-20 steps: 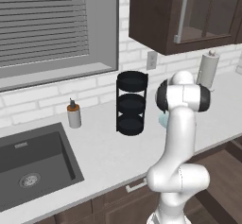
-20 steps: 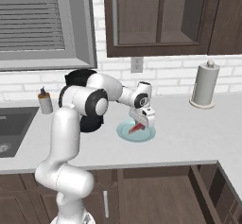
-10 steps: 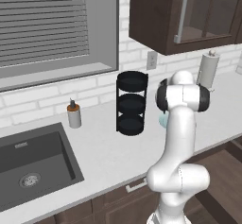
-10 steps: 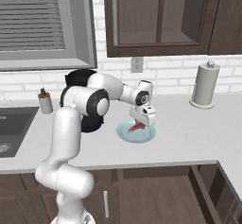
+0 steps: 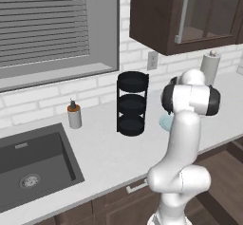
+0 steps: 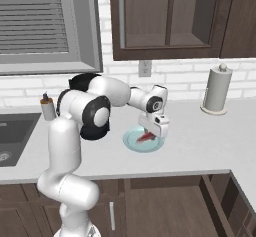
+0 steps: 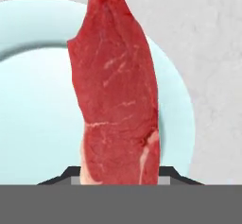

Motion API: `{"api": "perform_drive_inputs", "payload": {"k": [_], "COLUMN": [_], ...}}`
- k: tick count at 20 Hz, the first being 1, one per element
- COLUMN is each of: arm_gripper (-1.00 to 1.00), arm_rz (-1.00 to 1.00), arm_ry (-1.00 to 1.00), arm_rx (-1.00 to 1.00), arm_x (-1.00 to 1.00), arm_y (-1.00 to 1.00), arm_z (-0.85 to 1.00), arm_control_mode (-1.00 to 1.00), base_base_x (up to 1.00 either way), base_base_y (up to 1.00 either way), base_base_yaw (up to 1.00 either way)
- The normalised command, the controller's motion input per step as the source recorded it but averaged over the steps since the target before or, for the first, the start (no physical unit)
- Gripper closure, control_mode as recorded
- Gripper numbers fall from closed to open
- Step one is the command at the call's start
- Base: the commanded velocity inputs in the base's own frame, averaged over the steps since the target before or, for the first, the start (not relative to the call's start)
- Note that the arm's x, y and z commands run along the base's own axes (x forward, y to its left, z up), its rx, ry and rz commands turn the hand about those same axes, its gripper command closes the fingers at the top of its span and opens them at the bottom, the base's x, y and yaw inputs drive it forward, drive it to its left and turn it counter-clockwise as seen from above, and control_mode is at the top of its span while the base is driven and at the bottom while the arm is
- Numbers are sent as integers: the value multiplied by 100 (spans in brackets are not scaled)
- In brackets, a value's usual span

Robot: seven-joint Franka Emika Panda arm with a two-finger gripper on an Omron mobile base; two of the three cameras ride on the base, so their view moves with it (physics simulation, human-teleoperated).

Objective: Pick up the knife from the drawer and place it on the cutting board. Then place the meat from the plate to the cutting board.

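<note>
Looks like we're on the meat step: claw (image 6: 152,134) is clamped on the meat (image 7: 118,100) over the plate (image 6: 131,141). Next: lift and carry it to the cutting board.

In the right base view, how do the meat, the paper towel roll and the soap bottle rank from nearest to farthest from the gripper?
1. The meat, right at the gripper, over the plate.
2. The paper towel roll, to the right by the wall.
3. The soap bottle, far left, beyond the arm near the sink.
</note>
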Motion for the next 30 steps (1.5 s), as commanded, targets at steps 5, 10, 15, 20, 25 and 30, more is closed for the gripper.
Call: {"api": "perform_drive_inputs", "payload": {"k": [5,10,15,20,25,30], "arm_gripper": [100,100,100,100,100,100], "arm_rz": [0,1,5,5,5,5], "arm_ry": [0,0,0,-1,-6,-6], "arm_rx": [9,10,5,0,0,0], "arm_x": [-65,-67,-76,-56,-67,-66], "arm_y": [-21,-9,10,65,57,57], "arm_z": [47,61,72,66,46,62], "arm_control_mode": [-100,-100,-100,-100,-100,-100], "base_base_x": [0,0,0,0,0,0], "base_base_y": [0,0,0,0,0,0], "base_base_yaw": [0,0,0,0,0,0]}}
